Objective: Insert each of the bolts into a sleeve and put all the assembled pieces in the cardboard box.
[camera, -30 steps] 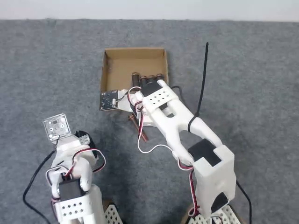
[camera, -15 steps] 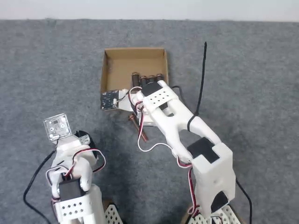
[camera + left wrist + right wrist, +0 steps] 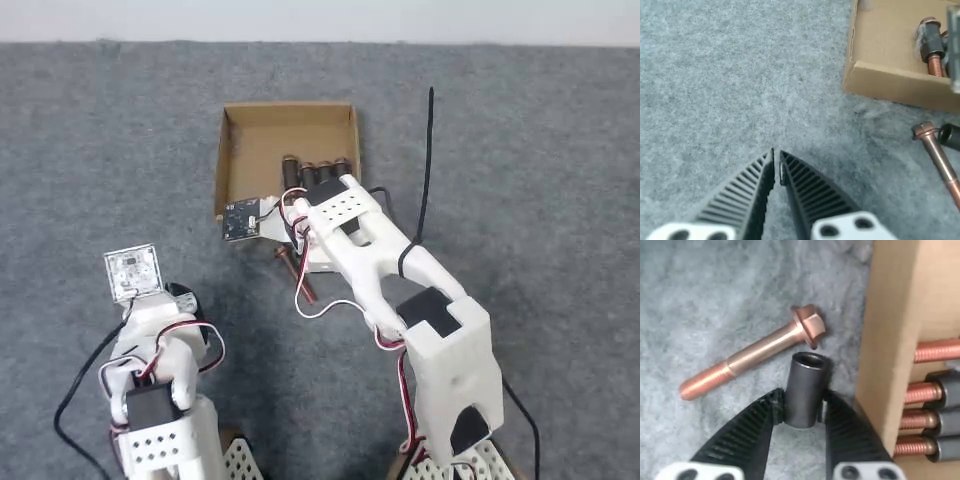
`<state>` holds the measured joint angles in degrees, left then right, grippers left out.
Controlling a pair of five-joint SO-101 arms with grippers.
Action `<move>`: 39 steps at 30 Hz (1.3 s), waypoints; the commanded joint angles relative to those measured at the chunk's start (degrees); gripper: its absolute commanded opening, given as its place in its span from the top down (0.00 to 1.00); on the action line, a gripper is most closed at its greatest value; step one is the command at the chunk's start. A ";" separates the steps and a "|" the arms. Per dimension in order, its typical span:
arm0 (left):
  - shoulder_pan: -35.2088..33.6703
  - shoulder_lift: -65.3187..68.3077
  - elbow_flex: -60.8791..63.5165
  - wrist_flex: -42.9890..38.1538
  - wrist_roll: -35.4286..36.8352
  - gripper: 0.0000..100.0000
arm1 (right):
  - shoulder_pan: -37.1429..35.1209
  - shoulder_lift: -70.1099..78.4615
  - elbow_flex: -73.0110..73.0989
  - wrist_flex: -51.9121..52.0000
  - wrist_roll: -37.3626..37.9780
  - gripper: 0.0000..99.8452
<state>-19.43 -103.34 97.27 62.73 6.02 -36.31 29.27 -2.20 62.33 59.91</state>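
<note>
A dark sleeve (image 3: 805,390) stands between the fingers of my right gripper (image 3: 800,407), which is closing on it just outside the cardboard box (image 3: 892,335). A copper bolt (image 3: 755,352) lies loose on the carpet right beside the sleeve. In the high view the bolt (image 3: 296,274) lies in front of the cardboard box (image 3: 232,150), beside the right arm's head. Several assembled pieces (image 3: 318,168) lie in the box (image 3: 900,82). My left gripper (image 3: 776,162) is shut and empty over bare carpet, apart from the bolt (image 3: 937,157).
Grey carpet covers the table all round. The right arm (image 3: 400,290) stretches from the front to the box's near wall. A black cable (image 3: 428,160) rises to the right of the box. Open carpet lies to the left of the box.
The right arm's head has shifted slightly toward the near side and right. The left arm's wrist has turned a little.
</note>
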 commanded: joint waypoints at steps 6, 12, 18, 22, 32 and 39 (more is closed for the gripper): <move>0.00 -1.14 -0.75 0.18 -0.79 0.99 | 2.59 -3.82 -1.58 0.22 -8.18 0.99; 0.00 -1.14 -0.75 0.00 -0.79 0.99 | 4.53 -11.38 0.09 5.32 -17.49 0.99; 0.00 -1.14 -0.75 0.00 -0.79 0.99 | 7.34 -20.09 8.26 5.67 -27.96 0.99; 0.00 -1.14 -0.75 0.00 -0.79 0.99 | 9.36 -28.35 15.74 5.58 -34.02 0.99; 0.00 -1.14 -0.75 -0.09 -0.79 0.99 | 16.84 -44.44 35.52 4.44 -43.16 0.99; 0.18 -1.14 -0.75 -0.44 -0.79 0.99 | 31.60 -49.01 48.62 -5.05 -46.51 0.99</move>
<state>-19.43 -103.34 97.27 62.73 5.85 -10.55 -15.38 44.13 60.48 14.46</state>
